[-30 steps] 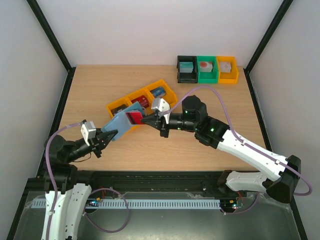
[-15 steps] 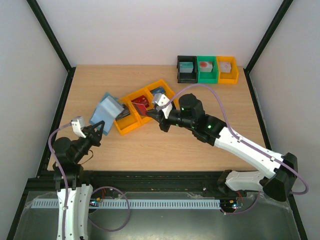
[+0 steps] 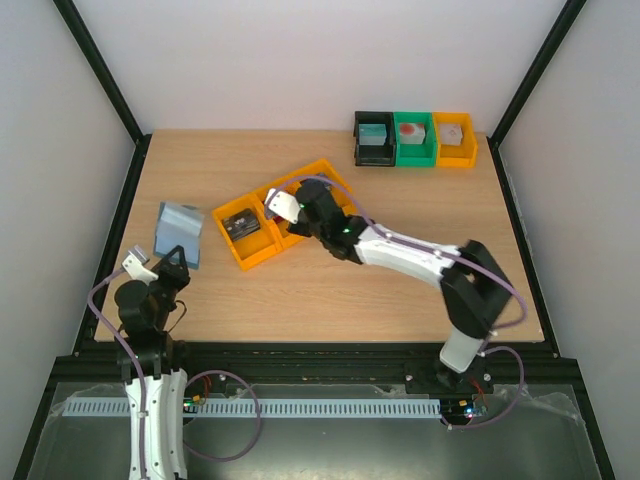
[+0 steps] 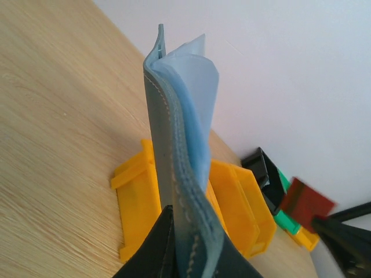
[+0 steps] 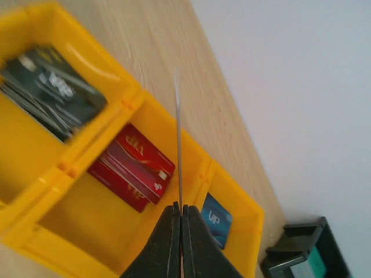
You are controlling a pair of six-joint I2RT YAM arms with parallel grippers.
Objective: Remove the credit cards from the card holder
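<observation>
Both end effectors (image 4: 186, 234) (image 5: 181, 215) clamped, holder (image 4: 174, 145), seemingly red card (image 4: 304, 201)

A yellow three-bin tray (image 3: 250, 259) lies slanted on the desk (image 3: 330, 300). At the far edge, black (image 3: 375, 158), green (image 3: 415, 158) and yellow bins (image 3: 455, 159) stand touching, each holding a block.

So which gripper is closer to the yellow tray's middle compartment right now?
Right. The right gripper hangs above that compartment, pinching a card edge-on. The left gripper is well off the tray's left side, holding the card holder.
</observation>
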